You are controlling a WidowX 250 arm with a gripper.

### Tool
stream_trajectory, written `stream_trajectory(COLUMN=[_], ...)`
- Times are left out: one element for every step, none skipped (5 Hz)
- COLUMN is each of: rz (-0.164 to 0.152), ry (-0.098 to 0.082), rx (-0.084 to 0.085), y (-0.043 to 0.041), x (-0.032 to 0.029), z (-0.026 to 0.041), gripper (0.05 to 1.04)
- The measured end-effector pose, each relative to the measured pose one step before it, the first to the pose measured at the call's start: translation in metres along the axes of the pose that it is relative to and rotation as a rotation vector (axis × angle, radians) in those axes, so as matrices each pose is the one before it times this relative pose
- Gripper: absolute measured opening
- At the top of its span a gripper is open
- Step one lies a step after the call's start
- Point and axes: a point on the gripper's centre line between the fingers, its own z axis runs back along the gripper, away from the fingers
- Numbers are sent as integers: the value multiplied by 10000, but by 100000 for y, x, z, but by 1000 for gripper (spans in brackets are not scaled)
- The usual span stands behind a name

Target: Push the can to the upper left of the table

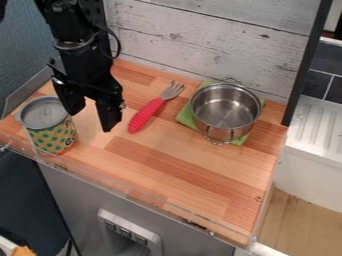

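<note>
Camera view: the black gripper [91, 120] hangs over there with its jaws parted, and that dotted can [51, 131] stands just outside them, to their left.

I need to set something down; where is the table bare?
The widest bare patch of table lies along its near edge, right of the can, in front of the fork and pot. A smaller one: between fork and back wall. Crowded: left, where the gripper hangs beside the can, and back right, where the pot sits on green cloth.
</note>
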Motion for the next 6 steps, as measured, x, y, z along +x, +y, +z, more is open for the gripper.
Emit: stream_trajectory(rz=[-36,672,37,57,-139,249], ry=[236,259,-491,-349,148,324], rx=[-112,-529,-138,439,898,443], y=[-148,1094,1687,2262,2450,1769], x=[-309,-1986,-1189,-2162,-2061,-1445], z=[-535,15,1380,1066,-690,-1970], gripper=[1000,999,999,999,999,999])
